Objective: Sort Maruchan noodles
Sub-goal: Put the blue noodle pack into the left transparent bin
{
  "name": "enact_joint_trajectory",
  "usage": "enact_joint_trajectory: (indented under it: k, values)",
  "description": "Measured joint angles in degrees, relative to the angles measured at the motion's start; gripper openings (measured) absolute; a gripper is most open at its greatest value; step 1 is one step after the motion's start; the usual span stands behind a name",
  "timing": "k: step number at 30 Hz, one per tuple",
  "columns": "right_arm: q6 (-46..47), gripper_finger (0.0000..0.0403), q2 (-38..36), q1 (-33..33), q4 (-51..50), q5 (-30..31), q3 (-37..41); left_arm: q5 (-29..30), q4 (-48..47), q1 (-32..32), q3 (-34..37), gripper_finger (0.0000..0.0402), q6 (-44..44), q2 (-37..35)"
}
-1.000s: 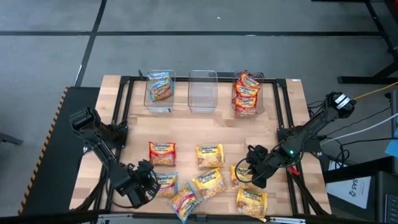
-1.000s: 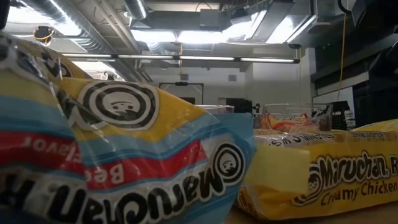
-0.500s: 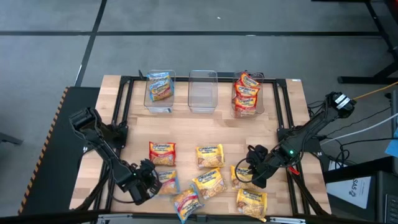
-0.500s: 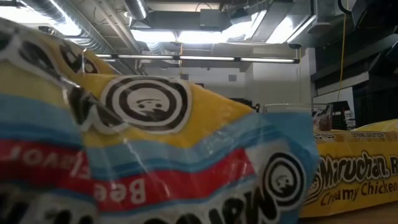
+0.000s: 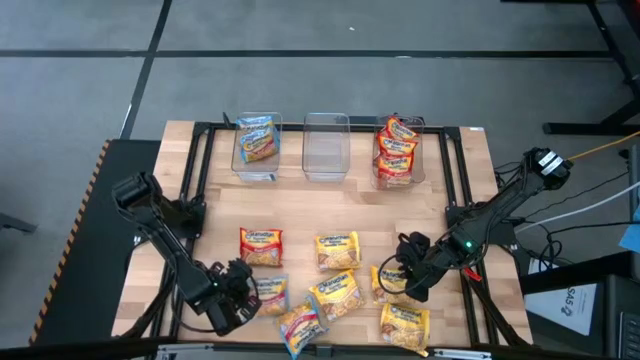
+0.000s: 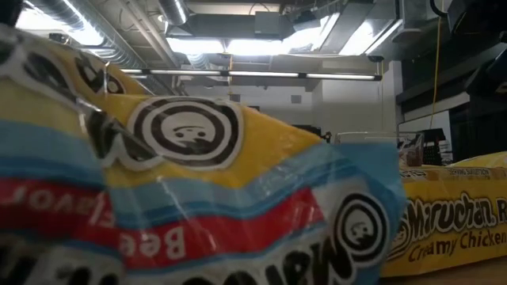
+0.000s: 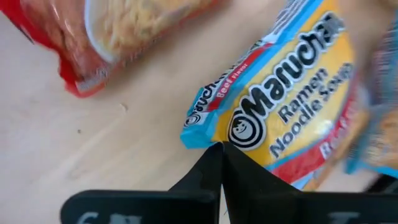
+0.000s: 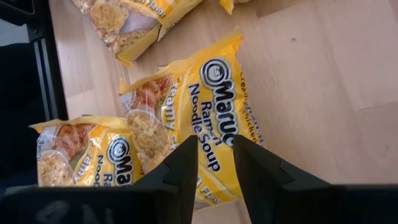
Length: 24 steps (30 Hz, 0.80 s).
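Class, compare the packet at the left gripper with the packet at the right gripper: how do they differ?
The left gripper is shut on the blue-trimmed packet, pinching its corner; the right gripper has its fingers apart over the yellow packet. The blue-trimmed packet reads Beef Flavor; the yellow packet is yellow all over. Both are Maruchan ramen packets lying on the wooden table.
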State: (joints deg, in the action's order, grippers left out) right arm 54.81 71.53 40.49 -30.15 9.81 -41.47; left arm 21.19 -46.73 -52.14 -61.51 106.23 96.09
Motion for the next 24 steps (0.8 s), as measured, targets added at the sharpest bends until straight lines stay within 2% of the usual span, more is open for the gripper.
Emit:
enact_joint_trajectory:
  k: [7,16,20,24]
  values:
    - [0.0,0.0106,0.0,0.0,0.02,0.3,0.0,7.41,-19.28,0.29,-10.72,0.0,-1.01,-0.1]
    - [0.0,0.0106,0.0,0.0,0.06,0.28,0.0,16.4,-42.85,3.53,-25.15,0.0,-8.59,-0.1]
    - [0.0,0.0106,0.0,0.0,0.15,0.29,0.0,18.67,-42.92,7.75,-27.45,0.0,-19.12,-1.8]
    - [0.0,0.0106,-0.01,0.0,0.22,1.01,0.0,19.7,-43.3,14.54,-27.68,0.0,-29.3,-4.06]
